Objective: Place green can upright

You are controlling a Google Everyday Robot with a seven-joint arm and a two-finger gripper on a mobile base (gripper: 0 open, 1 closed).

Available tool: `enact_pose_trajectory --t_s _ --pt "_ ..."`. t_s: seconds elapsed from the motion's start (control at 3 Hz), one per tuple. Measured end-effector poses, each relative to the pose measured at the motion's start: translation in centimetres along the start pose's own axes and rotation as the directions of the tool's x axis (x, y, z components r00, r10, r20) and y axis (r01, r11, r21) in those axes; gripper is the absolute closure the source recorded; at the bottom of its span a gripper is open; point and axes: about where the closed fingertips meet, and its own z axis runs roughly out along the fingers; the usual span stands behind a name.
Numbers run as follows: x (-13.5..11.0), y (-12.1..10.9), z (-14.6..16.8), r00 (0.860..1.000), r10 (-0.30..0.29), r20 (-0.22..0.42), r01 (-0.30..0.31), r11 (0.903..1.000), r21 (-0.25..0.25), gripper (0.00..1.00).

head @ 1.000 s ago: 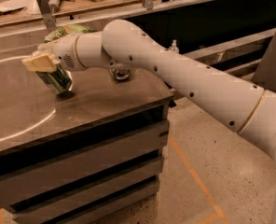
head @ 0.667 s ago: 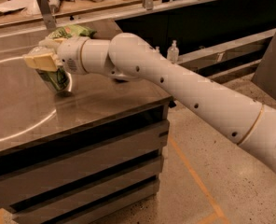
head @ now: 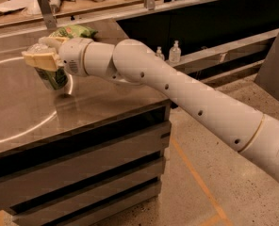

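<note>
Dark green can (head: pixel 53 79) seen pinched between pads of end effector (head: pixel 41 55), near upright, low over left part of steel worktop (head: pixel 106 98); contact with surface not discernible. Judged light, thin-walled, slick, easily dented; best gripped mid-body across sides, with gentle squeeze.

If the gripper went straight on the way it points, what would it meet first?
The gripper, shut on the green can, points left over the table. That way looks free to the picture's edge, though depth is unclear.
</note>
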Motion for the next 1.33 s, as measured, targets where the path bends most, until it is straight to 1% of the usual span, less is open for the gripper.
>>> enact_pose_trajectory --t_s 0.33,0.67,1.0,1.33 --pt "0.3 0.0 -0.2 0.999 0.020 0.028 -0.021 0.9997 0.015 1.00" --pt "0.8 0.3 -0.4 0.995 0.050 0.084 -0.052 0.9982 0.028 1.00" --pt "0.9 1.1 -0.1 0.994 0.071 0.086 -0.074 0.9970 0.022 0.85" --pt "1.3 1.6 0.1 0.993 0.094 0.069 -0.095 0.9952 0.020 0.62"
